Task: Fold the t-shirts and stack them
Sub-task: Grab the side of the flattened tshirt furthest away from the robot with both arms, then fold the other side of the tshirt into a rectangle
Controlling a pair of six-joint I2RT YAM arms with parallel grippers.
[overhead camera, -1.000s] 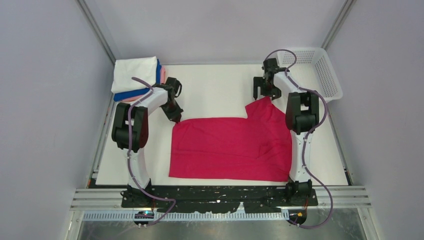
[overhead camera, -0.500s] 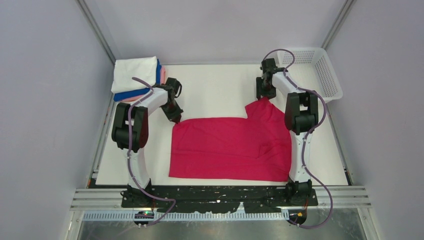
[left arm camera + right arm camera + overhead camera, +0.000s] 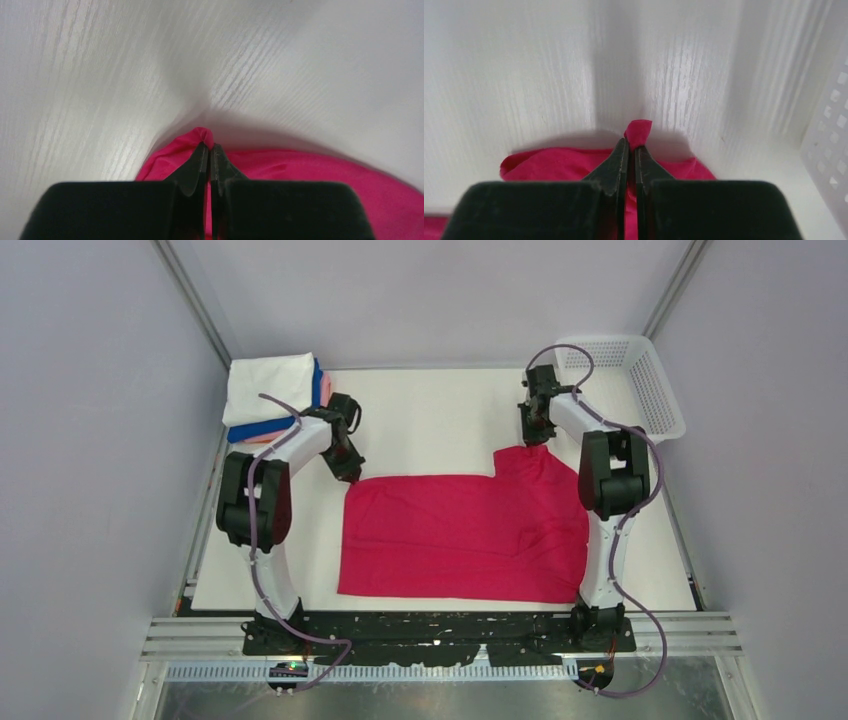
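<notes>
A magenta-red t-shirt point(image 3: 460, 535) lies spread on the white table, with one sleeve reaching up at its far right. My left gripper point(image 3: 351, 475) is shut on the shirt's far left corner point(image 3: 201, 135), the cloth pinched between its black fingers. At the far right, the sleeve tip point(image 3: 638, 131) is clamped in my shut right gripper point(image 3: 535, 440). Both pinches sit close to the tabletop. A stack of folded t-shirts point(image 3: 272, 395), white on top with blue and pink below, sits at the far left corner.
A white mesh basket point(image 3: 640, 380) stands at the far right corner, its wall point(image 3: 829, 145) close beside my right gripper. Grey enclosure walls surround the table point(image 3: 430, 415) on three sides.
My right gripper went from open to shut on the sleeve tip and drew slightly toward the front. The left gripper kept its hold on the far left corner.
</notes>
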